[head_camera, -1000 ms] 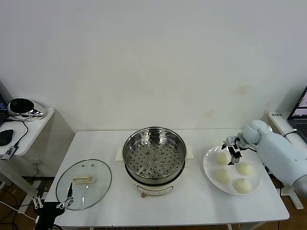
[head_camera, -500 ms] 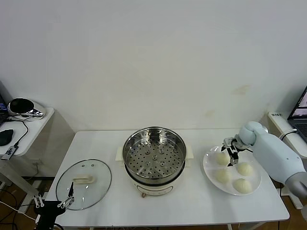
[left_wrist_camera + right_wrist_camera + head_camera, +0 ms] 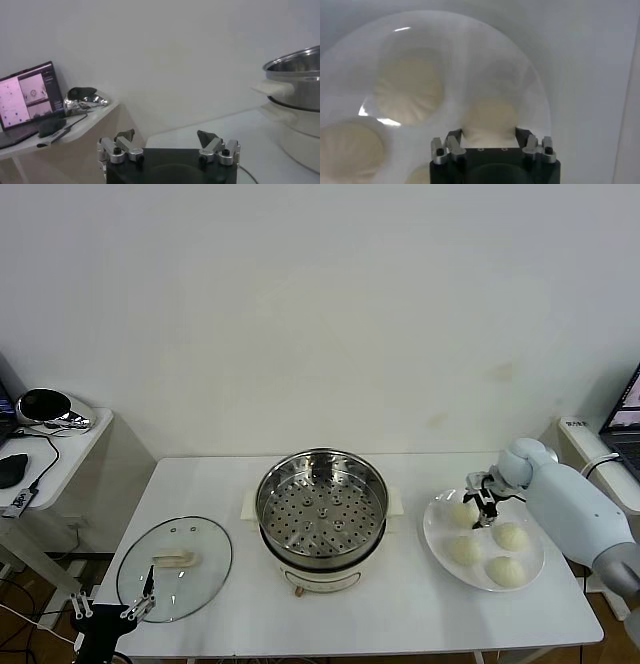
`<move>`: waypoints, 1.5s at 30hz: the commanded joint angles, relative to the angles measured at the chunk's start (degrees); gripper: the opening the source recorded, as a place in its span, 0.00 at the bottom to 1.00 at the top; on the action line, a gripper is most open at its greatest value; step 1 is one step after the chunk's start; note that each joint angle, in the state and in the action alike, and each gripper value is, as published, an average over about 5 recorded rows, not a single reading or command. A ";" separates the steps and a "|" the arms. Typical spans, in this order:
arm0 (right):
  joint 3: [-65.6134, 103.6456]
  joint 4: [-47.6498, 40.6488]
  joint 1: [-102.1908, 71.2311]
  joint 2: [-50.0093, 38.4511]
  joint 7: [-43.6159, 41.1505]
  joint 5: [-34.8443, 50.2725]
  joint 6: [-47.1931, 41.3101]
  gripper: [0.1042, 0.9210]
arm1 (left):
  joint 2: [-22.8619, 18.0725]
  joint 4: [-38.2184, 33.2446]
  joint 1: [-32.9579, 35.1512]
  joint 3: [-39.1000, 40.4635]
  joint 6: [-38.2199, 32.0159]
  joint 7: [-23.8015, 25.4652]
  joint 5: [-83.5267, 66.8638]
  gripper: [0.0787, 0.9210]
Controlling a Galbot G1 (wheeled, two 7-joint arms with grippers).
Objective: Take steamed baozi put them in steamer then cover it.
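Buns (image 3: 487,539), four of them, sit on a white plate (image 3: 432,532) at the right end of the white table (image 3: 400,604); being round, they have no long axis, and their pleated tops face up. The right gripper (image 3: 481,507) reaches down over the bun at the plate's far left (image 3: 464,513). In the right wrist view its fingers (image 3: 454,135) stand on either side of that bun (image 3: 489,118), touching or nearly touching its flanks, while the bun rests on the plate (image 3: 530,85).

The steamer (image 3: 322,514) stands mid-table, uncovered, its perforated tray bare. Its glass lid (image 3: 175,568) lies flat at the table's left end, the bar handle running roughly left to right.

The left gripper (image 3: 128,610) hangs by the table's near left corner, just off the lid's rim, fingers spread wide with nothing between them.

A plain pale wall stands behind the table, and a side table (image 3: 60,449) on the left carries a dark shiny object and cables.
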 commanded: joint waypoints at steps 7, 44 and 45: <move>-0.14 0.37 -0.03 -0.40 0.19 0.39 0.04 0.61 | 0.04 -0.20 0.00 0.04 -0.03 -0.02 0.16 0.88; -28.05 27.76 35.88 -13.75 -0.06 32.16 -3.48 0.49 | 2.63 0.11 -2.04 1.91 -0.01 0.16 -0.33 0.88; -29.59 27.92 37.66 -12.45 0.42 33.67 -3.35 0.49 | 2.72 0.15 -2.09 1.90 -0.01 0.17 -0.43 0.88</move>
